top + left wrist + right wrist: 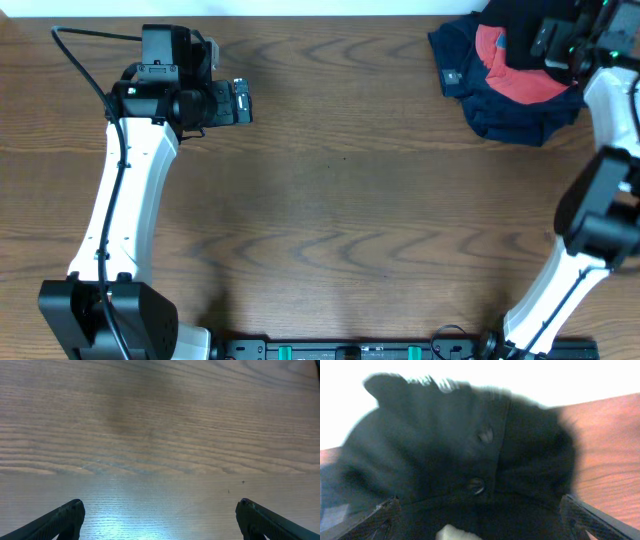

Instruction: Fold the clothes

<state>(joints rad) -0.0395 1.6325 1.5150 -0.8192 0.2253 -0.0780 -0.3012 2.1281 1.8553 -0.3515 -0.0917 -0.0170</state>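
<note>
Left pincer (160, 510) hangs released over the wood counter (160, 420). Right pincer (480, 505), also released, hovers close over the dark clothes (445, 445) heaped far right.

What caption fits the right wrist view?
Open right gripper facing a bunched black garment showing two buttons, wooden table beside it.

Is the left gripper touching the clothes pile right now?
Apart. The overhead view shows the left gripper over bare table on the left, with the clothes pile far off in the right back corner.
</note>
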